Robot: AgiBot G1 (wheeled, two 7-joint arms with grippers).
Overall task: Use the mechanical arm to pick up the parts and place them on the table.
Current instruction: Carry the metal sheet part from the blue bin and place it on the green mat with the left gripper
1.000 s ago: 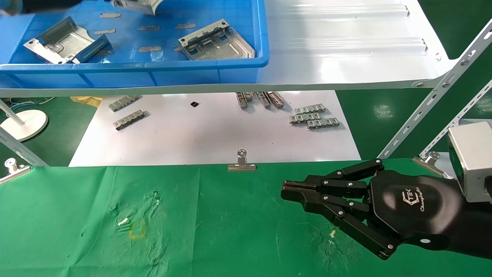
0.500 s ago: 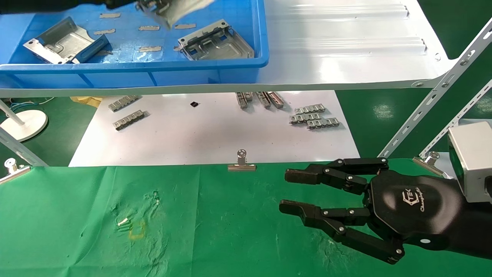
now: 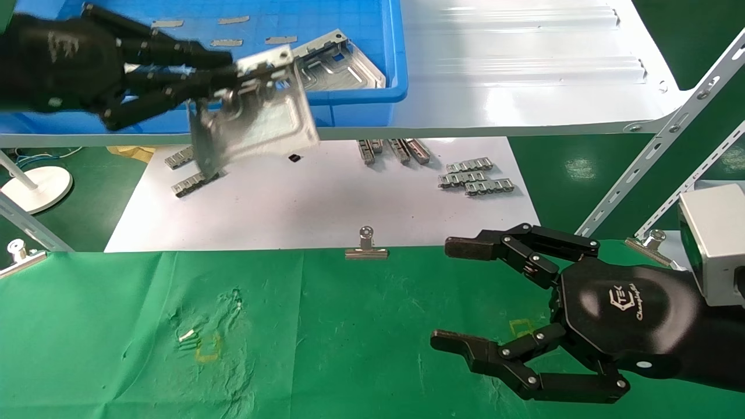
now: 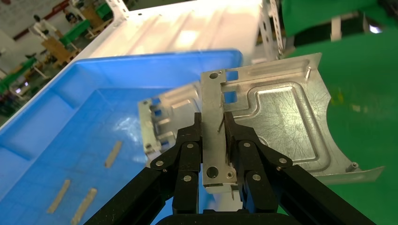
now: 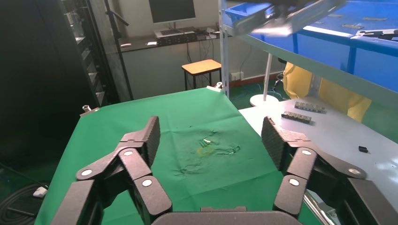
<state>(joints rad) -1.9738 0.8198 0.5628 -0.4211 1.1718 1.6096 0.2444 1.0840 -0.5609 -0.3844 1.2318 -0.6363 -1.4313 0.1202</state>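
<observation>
My left gripper [image 3: 233, 75] is shut on the edge of one of the parts, a silver-grey plate [image 3: 256, 122], and holds it in the air in front of the blue bin's front wall. In the left wrist view the fingers [image 4: 237, 140] clamp the plate's rim [image 4: 213, 140], and the plate's ribbed body [image 4: 281, 122] hangs over green. Another part [image 3: 343, 61] lies in the bin's right corner. My right gripper [image 3: 453, 294] hovers wide open and empty over the green table [image 3: 349, 349], and the right wrist view shows only fabric between its pads [image 5: 150, 136].
The blue bin [image 3: 361, 96] stands on a glossy white shelf [image 3: 524, 87] with slanted metal struts [image 3: 657, 145] at the right. Below it lies a white board [image 3: 326, 203] with grey link strips [image 3: 477, 177]. Metal clips [image 3: 365, 247] pin the cloth's far edge. A yellow square mark [image 3: 208, 348] is on the fabric.
My left gripper has come out of the bin toward the front with the plate in its grip. My right gripper has gone from shut to wide open, staying in place.
</observation>
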